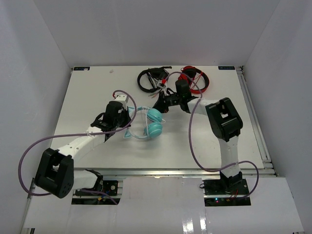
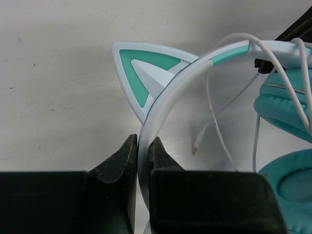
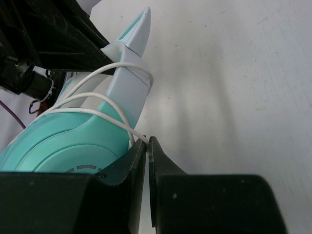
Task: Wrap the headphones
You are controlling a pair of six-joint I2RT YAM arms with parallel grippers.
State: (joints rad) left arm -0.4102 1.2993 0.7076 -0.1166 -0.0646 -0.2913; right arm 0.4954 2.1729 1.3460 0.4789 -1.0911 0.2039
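The teal headphones (image 1: 152, 124) are held up above the middle of the table with their ear cups close together. My left gripper (image 2: 145, 146) is shut on the white headband (image 2: 170, 92), just below a teal-and-white cat ear (image 2: 139, 73). The thin white cable (image 2: 214, 122) loops over the headband and ear cups (image 2: 287, 105), and its plug end hangs loose. My right gripper (image 3: 147, 141) is shut with the cable (image 3: 97, 114) pinched at its fingertips, right beside a teal ear cup (image 3: 58, 146). From above, the left gripper (image 1: 129, 117) is left of the headphones and the right gripper (image 1: 159, 104) just behind them.
Black headphones (image 1: 150, 79) and red headphones (image 1: 196, 78) lie at the back of the table, close behind my right wrist. White walls enclose the table on three sides. A purple cable (image 1: 195, 136) arcs off each arm.
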